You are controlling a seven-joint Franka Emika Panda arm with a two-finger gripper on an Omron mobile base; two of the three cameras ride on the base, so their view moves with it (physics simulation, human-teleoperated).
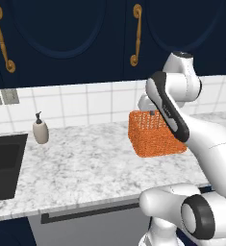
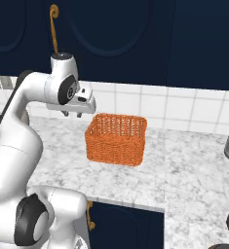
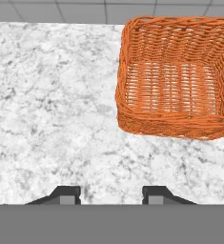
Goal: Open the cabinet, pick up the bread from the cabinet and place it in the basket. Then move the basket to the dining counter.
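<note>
Tool [image 3: 111,194]: pointing down over bare marble, jaws parted with a clear gap, nothing between the tips; in the right base view [image 2: 72,115] hanging above the desk.
Basket [image 3: 173,78]: orange woven mesh, upright on the desk, empty inside; ahead and to the right of the tool in the hand view, near but not touching.
Cabinet [image 1: 61,33]: dark navy, above and behind the tool, doors closed, arched panels.
Gold handles [image 1: 136,36]: curved, on the cabinet doors above the tool.
Desk [image 1: 85,163]: white-and-grey speckled marble, directly below the tool, carrying the basket.
Soap dispenser [image 1: 40,129]: beige, well to the left of the tool, standing by the tiled wall.
Sink [image 1: 4,163]: black, far left of the tool, beyond the dispenser.
</note>
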